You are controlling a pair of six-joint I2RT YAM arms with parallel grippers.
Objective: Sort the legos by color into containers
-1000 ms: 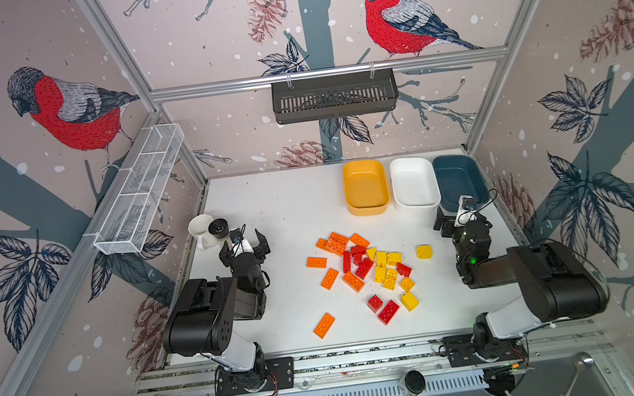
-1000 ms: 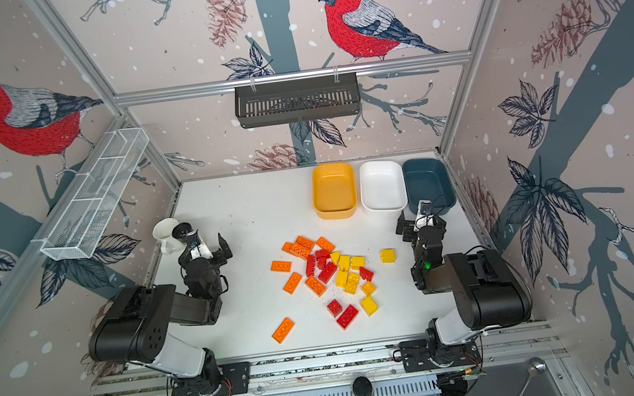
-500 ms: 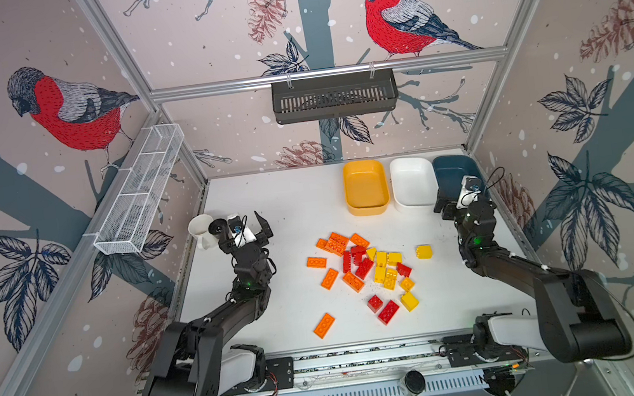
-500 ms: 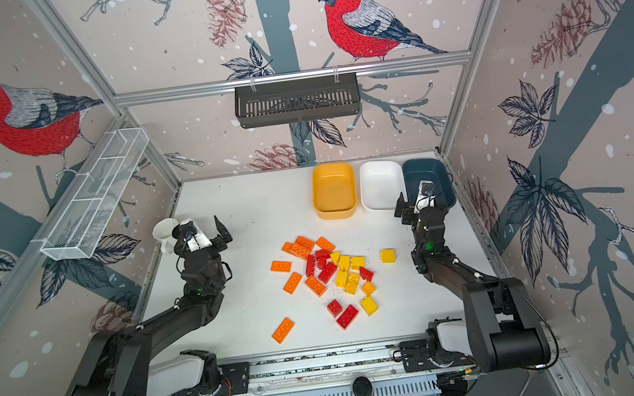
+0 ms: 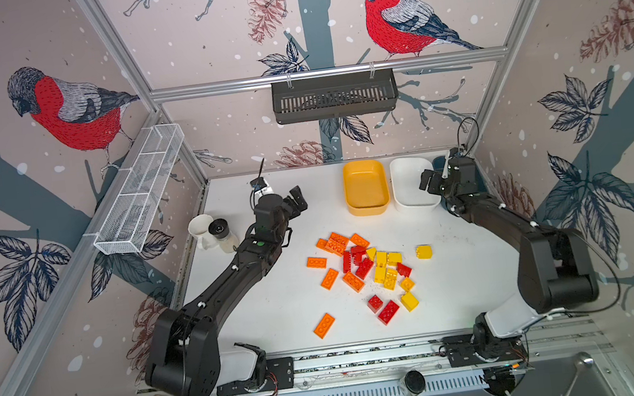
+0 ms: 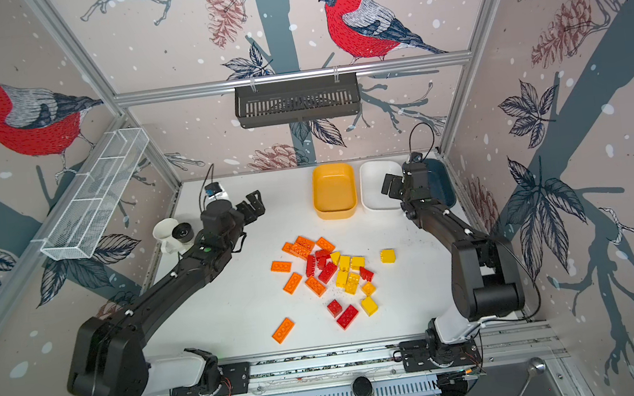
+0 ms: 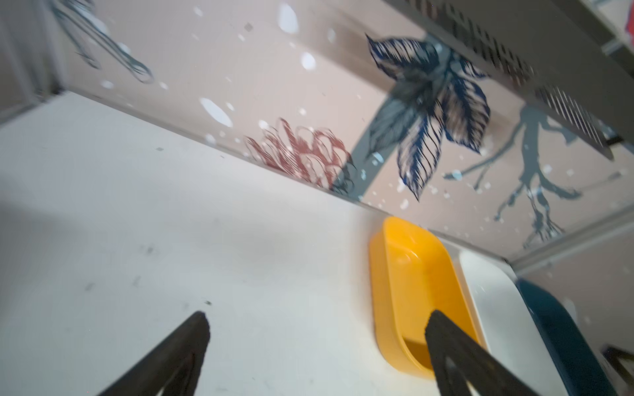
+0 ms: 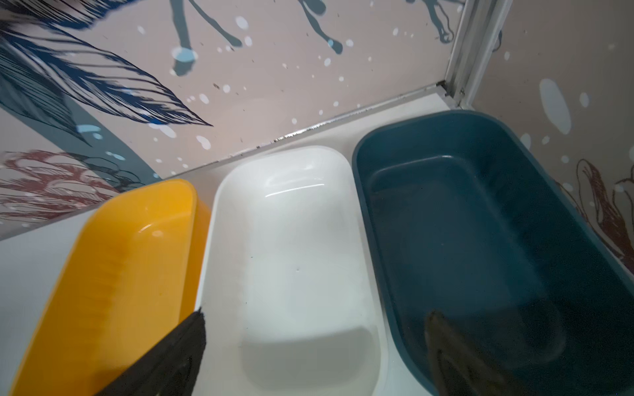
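The legos [image 5: 364, 267] lie scattered mid-table, well short of the yellow tub [image 5: 368, 209], white tub [image 8: 291, 240] and teal tub [image 8: 480, 223]. The left gripper [image 7: 317, 319] hovers wide open and empty near the yellow tub. The right gripper [image 8: 315, 320], equally agape and empty, straddles the white tub, its arm masking the teal one from above. A white cup [image 5: 197, 225] flanks the left arm.

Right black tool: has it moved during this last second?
Yes. The right black tool went rearward, from in front of the dark teal plastic tub to over the rim of the white plastic tub.

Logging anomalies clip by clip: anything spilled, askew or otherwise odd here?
Nothing stands out. The legos lie loose mid-table, unsorted; the yellow tub, white tub and teal tub sit upright, side by side, empty.
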